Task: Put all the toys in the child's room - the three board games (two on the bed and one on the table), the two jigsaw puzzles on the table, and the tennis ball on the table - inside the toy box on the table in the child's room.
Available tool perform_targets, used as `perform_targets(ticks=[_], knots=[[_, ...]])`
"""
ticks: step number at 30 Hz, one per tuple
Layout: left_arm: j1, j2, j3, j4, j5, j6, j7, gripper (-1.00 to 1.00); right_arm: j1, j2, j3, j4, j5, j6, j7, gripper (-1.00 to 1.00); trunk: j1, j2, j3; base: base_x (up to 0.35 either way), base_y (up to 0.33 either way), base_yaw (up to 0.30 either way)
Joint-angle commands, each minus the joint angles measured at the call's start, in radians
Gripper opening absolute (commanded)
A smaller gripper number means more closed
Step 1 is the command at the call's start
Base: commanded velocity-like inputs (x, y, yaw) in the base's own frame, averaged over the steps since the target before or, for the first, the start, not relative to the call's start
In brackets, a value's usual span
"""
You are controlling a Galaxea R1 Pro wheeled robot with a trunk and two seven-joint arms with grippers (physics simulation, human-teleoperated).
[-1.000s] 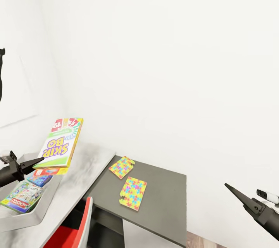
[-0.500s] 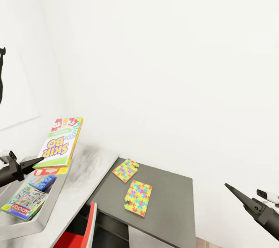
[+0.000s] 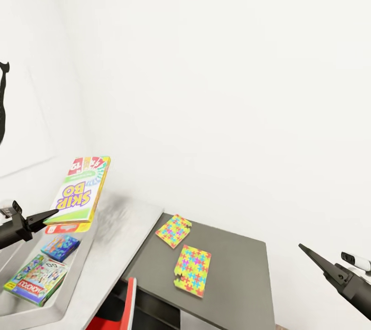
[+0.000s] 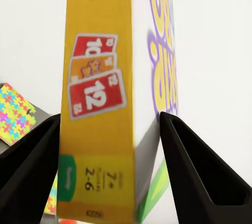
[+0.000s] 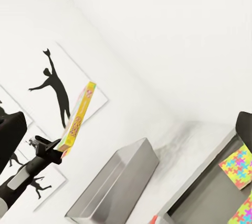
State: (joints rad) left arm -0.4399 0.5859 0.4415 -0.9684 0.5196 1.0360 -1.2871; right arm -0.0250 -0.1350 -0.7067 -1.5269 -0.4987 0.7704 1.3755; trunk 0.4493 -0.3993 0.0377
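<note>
The Skip-Bo game (image 3: 81, 190) is clamped at its lower edge by the left tool (image 3: 51, 213) and held tilted above the toy box (image 3: 49, 308), in which two other games (image 3: 36, 273) are already seen lying flat. The two puzzles (image 3: 186, 250) are left on the lower dark part of the counter (image 3: 237, 273), beside each other and well apart from the box, and no ball can be made out. The right tool (image 3: 308, 253) is held off to the side with nothing in it; whether it is wide or narrow cannot be told.
</note>
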Motion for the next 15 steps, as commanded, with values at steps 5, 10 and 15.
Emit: perform_targets(ticks=[5,10,15], knots=[[0.0,0.0,0.0,0.0,0.002,0.007,-0.001,-1.0,0.0,0.0,-0.001,-0.001,-0.002,0.009,0.002,1.0,0.001,-0.001,0.0,0.132,0.046,0.0],[0.0,0.0,0.0,0.0,0.002,0.007,-0.001,-1.0,-0.001,0.0,-0.001,-0.001,-0.002,0.01,0.002,1.0,0.001,-0.001,0.0,0.139,0.05,0.0],[0.0,0.0,0.0,0.0,0.002,0.007,-0.001,-1.0,-0.001,0.0,-0.001,-0.001,-0.001,0.01,0.002,1.0,0.001,-0.001,0.0,0.064,0.026,0.0]])
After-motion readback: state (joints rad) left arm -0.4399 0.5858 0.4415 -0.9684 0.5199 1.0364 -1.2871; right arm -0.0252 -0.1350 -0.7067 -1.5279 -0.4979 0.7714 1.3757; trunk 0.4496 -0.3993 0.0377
